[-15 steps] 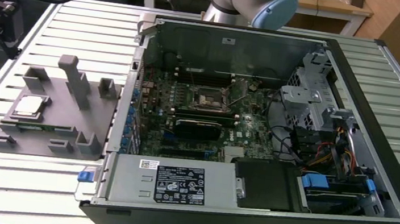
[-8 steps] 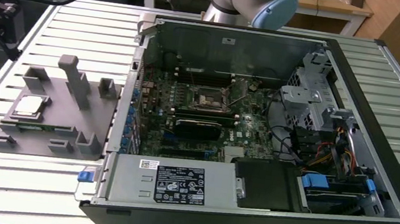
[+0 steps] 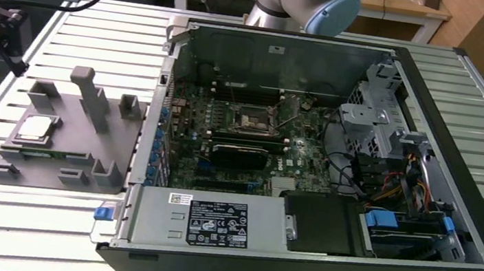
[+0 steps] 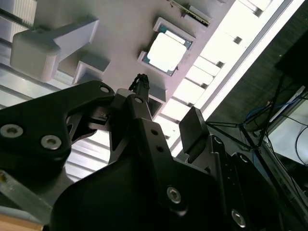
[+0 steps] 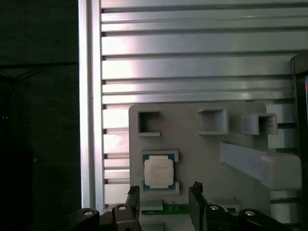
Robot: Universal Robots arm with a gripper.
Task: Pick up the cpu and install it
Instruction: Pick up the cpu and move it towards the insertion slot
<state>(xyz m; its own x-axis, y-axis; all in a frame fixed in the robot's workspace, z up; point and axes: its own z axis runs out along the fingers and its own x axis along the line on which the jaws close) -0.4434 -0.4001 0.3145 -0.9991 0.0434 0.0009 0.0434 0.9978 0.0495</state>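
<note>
The cpu (image 3: 35,127), a small square chip with a pale silvery top, lies flat in a pocket of the grey holder plate (image 3: 74,149) on the exterior view's left. Both wrist views look down on the cpu (image 5: 158,172) (image 4: 166,52). My gripper (image 5: 165,199) (image 4: 166,120) hangs above the cpu, open, with its two black fingers (image 5: 196,195) apart and nothing between them. It does not touch the chip. The black socket (image 3: 251,118) sits on the motherboard inside the open computer case (image 3: 459,169).
A thin green memory stick (image 5: 166,209) lies in the holder beside the cpu. Grey upright posts (image 3: 89,89) rise from the holder plate. The slatted metal table (image 3: 28,220) carries the holder and the case. Cables and drive bays fill the case's right side.
</note>
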